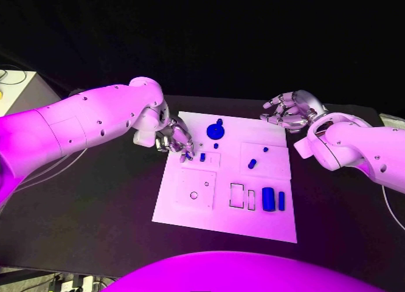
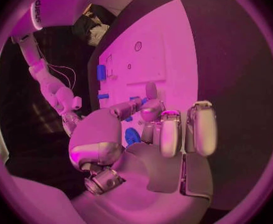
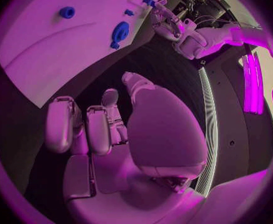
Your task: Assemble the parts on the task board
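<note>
The left robot hand [image 1: 174, 141] reaches over the task board [image 1: 190, 210] on the desk [image 1: 97, 201], its fingertips [image 1: 186, 153] down at a small blue part [image 1: 202, 157]; it seems to pinch that part, though the fingers hide the contact. Just beyond lies a round blue part [image 1: 216, 130]. Toward the board's right side lie a small peg [image 1: 252, 163] and two upright blue bars [image 1: 268, 199]. The right robot hand [image 1: 290, 111] hovers off the board's far right corner, fingers curled in, holding nothing.

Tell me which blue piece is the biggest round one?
The round blue piece near the far edge of the white board. It is wide and disc-shaped, while the other blue pieces are small pegs or long bars.
</note>
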`<state>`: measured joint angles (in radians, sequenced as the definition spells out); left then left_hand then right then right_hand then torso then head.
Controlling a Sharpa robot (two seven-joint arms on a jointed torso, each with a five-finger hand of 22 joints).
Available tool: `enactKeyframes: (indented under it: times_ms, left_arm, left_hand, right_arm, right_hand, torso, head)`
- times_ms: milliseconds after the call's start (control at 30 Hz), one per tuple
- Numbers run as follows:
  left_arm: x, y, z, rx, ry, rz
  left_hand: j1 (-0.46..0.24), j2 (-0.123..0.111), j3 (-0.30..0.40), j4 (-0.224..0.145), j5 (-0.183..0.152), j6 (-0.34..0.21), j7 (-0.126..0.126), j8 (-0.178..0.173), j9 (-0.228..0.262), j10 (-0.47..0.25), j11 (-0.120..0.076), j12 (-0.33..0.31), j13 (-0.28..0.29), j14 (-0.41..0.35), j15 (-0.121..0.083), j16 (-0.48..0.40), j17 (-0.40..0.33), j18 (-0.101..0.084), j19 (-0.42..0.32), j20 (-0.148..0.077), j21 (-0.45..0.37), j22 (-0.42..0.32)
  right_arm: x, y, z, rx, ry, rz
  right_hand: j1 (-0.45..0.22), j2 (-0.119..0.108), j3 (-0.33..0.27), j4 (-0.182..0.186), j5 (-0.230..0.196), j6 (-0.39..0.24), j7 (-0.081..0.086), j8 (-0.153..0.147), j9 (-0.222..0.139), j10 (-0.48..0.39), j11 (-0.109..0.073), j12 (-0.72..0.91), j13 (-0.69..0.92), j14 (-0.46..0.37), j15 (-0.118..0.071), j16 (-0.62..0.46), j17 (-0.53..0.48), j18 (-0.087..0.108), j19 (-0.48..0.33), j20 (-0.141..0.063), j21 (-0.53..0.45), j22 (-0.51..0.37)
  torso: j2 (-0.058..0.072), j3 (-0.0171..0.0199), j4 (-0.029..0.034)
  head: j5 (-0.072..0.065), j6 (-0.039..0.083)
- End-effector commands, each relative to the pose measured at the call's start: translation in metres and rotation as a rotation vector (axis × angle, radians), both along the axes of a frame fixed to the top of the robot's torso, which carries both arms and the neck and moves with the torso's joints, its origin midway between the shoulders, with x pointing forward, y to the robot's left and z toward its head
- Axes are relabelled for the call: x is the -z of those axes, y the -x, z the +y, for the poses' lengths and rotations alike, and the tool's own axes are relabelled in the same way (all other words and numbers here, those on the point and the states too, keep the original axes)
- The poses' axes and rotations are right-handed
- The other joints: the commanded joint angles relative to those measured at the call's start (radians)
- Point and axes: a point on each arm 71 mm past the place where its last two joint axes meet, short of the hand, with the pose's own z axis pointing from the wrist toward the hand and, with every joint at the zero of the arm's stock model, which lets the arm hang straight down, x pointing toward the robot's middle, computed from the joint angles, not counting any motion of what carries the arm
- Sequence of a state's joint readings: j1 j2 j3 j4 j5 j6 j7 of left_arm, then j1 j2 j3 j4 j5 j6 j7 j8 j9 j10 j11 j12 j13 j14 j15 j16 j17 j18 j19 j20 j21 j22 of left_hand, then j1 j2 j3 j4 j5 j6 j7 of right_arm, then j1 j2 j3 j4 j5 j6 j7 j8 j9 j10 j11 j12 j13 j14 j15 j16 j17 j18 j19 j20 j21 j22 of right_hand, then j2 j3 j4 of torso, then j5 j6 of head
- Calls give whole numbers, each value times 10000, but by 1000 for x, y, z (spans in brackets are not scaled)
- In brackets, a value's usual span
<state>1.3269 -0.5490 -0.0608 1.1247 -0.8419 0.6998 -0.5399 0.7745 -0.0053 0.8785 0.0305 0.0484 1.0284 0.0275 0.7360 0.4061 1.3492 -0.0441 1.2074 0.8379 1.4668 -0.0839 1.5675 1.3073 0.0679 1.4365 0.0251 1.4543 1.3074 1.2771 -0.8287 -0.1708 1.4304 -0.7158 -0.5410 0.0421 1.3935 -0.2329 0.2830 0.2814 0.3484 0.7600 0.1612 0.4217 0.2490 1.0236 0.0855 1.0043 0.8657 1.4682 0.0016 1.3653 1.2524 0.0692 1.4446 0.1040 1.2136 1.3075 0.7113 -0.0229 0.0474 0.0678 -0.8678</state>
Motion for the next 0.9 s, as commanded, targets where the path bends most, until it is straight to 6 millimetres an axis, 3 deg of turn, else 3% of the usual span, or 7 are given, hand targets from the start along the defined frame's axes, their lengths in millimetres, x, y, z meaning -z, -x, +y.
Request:
enactKeyframes:
  times_ms: [33,900]
  left_arm:
    - [0,0,0,399,-169,440]
    - [2,-5,-10,161,-154,65]
  left_hand:
    - [433,294,465,-461,32,-3,-57,67,-13,-28,8,-27,3,1040,-35,33,2634,-169,26,-4,17,585]
    - [462,256,447,-474,30,2,-50,86,-27,-18,14,-14,36,1040,-29,33,2634,-169,21,0,13,582]
  right_arm:
    - [1,0,2,-187,14,24]
    - [0,0,3,-218,-1,-1]
  right_hand:
    - [-100,24,-10,35,24,1,56,42,-14,-46,-48,10,-8,5,4,-49,-2,62,-98,-6,-66,606]
    - [-109,25,-16,26,34,-7,55,47,-18,-63,-49,8,-44,0,3,-63,-15,63,-96,-7,-77,602]
  torso:
    - [-4,-1,4]
    - [2,0,-10]
  head:
    - [10,-10]
    - [28,-16]
